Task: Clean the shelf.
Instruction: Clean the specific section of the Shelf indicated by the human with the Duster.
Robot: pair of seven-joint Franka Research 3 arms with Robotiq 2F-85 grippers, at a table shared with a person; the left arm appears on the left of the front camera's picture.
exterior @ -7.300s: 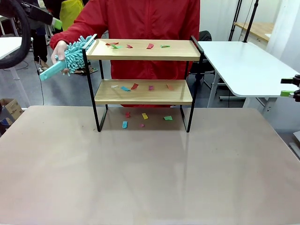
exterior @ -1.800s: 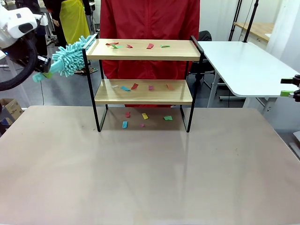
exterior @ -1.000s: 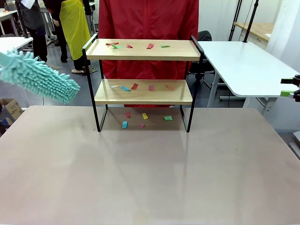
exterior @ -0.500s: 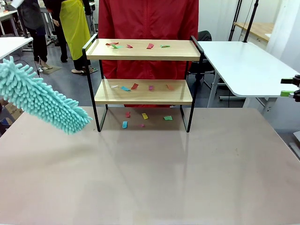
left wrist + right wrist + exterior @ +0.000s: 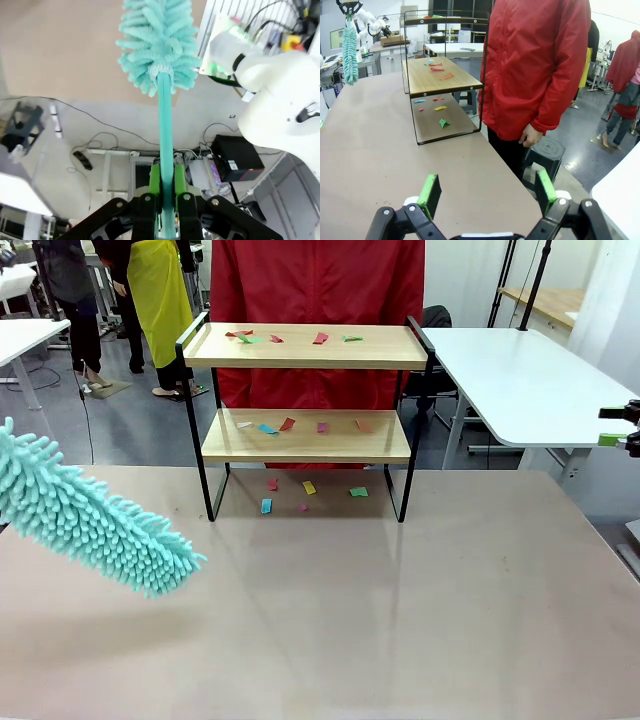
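The shelf (image 5: 385,447) stands at the table's far middle, with coloured paper scraps (image 5: 287,424) on both wooden boards and more on the table under it. A fluffy teal duster (image 5: 100,528) slants low over the table's left side, its tip pointing toward the middle. In the left wrist view my left gripper (image 5: 165,176) is shut on the duster's handle (image 5: 165,130), with the head (image 5: 159,42) beyond it. My right gripper (image 5: 484,192) is open with nothing between its fingers. It sits at the far right edge (image 5: 624,428) in the front view. The right wrist view shows the shelf (image 5: 445,79) sideways.
A person in a red jacket (image 5: 320,285) stands just behind the shelf, a hand (image 5: 530,136) hanging at the side. A white table (image 5: 520,380) lies at the back right. The brown table (image 5: 400,620) stretches in front of the shelf.
The duster, earlier handed over by the person at the shelf's top left, has swung down and nearer, from beside the lower board to low over the left table. The right gripper has stayed still.
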